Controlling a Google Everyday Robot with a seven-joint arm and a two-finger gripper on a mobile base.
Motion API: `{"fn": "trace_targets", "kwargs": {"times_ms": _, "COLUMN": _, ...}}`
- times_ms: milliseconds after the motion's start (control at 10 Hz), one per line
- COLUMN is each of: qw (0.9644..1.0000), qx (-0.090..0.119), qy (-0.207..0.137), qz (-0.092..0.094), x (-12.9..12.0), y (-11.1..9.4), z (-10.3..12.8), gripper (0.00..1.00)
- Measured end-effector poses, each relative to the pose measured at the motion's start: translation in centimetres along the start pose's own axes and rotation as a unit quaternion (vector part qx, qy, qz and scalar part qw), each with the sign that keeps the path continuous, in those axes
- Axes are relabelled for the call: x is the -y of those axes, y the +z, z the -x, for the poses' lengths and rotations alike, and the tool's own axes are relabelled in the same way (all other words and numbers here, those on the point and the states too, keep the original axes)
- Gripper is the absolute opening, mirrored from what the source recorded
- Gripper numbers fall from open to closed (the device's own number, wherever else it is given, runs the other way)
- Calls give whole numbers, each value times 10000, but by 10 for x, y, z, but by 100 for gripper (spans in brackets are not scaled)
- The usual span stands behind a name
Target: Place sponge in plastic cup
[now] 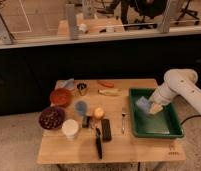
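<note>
The blue-grey sponge [142, 104] is in my gripper [153, 107], held just above the left part of the green tray [164, 129] at the table's right. The gripper is part open, holding the sponge between its fingers, and the white arm [180, 86] reaches in from the right. The light-blue plastic cup [81, 107] stands upright near the middle-left of the wooden table, well to the left of the gripper, between the red bowl and an orange fruit.
A red bowl [60, 96], a dark bowl [51, 118], a white cup [70, 128], a metal cup [82, 89] and a pale blue cloth [68, 83] stand at the left. An orange fruit [98, 113], black tools [106, 129], a fork [123, 119] and a banana [110, 92] lie mid-table.
</note>
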State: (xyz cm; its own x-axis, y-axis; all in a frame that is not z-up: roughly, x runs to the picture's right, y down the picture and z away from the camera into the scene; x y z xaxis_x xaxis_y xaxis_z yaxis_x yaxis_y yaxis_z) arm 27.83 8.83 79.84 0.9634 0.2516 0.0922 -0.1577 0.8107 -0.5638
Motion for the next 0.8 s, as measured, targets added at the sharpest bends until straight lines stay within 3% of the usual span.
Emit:
{"fn": "trace_targets", "kwargs": {"times_ms": 200, "qw": 9987, "qx": 302, "qy": -403, "qz": 66, "x": 5, "y": -5, "z": 36, "gripper": 50}}
{"fn": "trace_targets", "kwargs": {"times_ms": 400, "qw": 9937, "qx": 685, "qy": -880, "qz": 138, "x": 5, "y": -10, "z": 86, "gripper": 50}}
{"fn": "trace_targets", "kwargs": {"times_ms": 600, "qw": 9833, "qx": 1177, "qy": -1348, "qz": 318, "x": 0, "y": -16, "z": 132, "gripper": 50}}
{"fn": "trace_targets", "kwargs": {"times_ms": 800, "qw": 9706, "qx": 1579, "qy": -1752, "qz": 477, "x": -9, "y": -20, "z": 168, "gripper": 50}}
